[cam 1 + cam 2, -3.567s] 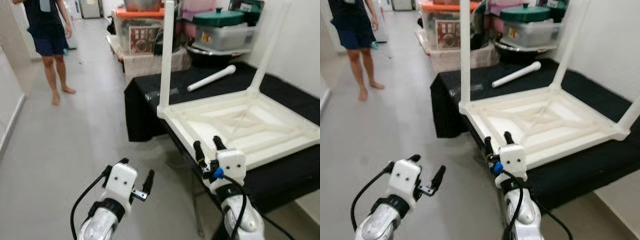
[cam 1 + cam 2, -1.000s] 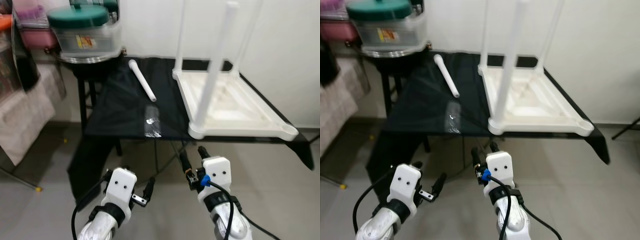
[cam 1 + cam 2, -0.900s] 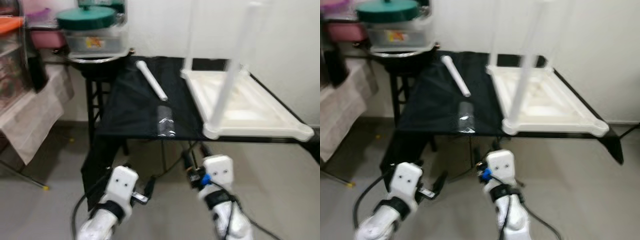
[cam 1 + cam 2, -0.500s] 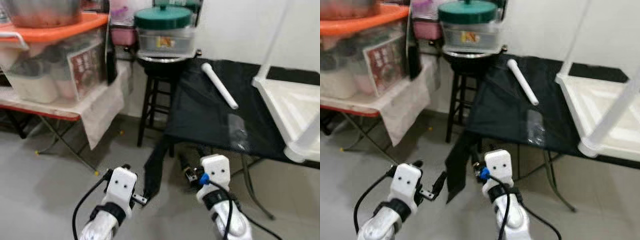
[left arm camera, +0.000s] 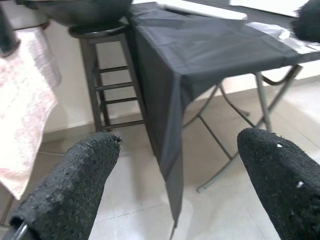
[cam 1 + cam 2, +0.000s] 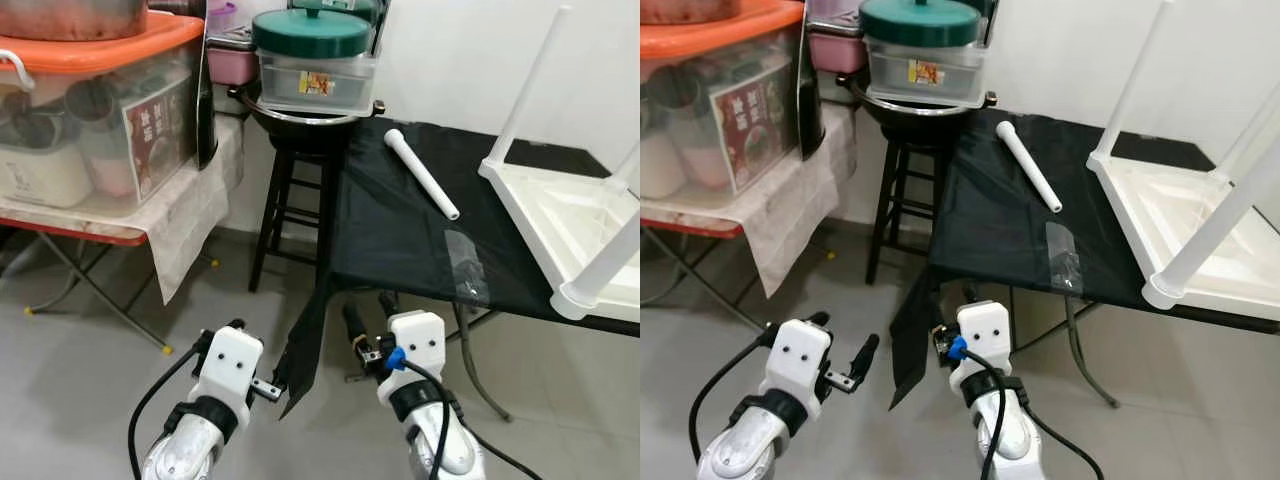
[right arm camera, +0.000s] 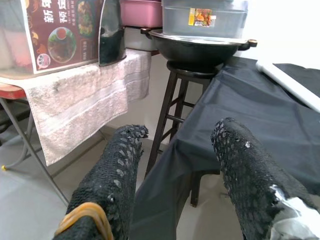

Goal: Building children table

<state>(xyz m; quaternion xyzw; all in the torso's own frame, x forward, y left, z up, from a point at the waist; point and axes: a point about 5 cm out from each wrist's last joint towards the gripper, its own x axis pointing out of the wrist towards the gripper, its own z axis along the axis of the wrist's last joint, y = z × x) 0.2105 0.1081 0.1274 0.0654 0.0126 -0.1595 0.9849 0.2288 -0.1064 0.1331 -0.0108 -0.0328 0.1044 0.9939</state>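
1. My right claw (image 6: 368, 322) hangs out over the floor, a little above worktop height, fingers apart, nothing in them. My left claw (image 6: 245, 375) is at approx 9 o'clock of it, a little above worktop height, also spread wide and empty.
2. The loose table leg (image 6: 421, 172), a white tube, lies on the black-draped worktop (image 6: 390, 225) at approx 1 o'clock from my right claw, well apart and lower down.
3. Its long axis runs from the far end at 11 o'clock to the near end at 5 o'clock, the near end beside a clear plastic bag (image 6: 467, 266).
4. The upturned white tabletop (image 6: 560, 215) sits at 2 o'clock on the worktop's right side, legs pointing up. Its near corner leg (image 6: 600, 273) hangs at the worktop edge.
5. Right arm is nearer the tube, so I judge it the one to reach.
6. Vs 0.5 s ago: the whole view has swung slightly, so the head cam moved. The tube and tabletop lie as before on the worktop, and both claws stay a little above worktop height and spread.
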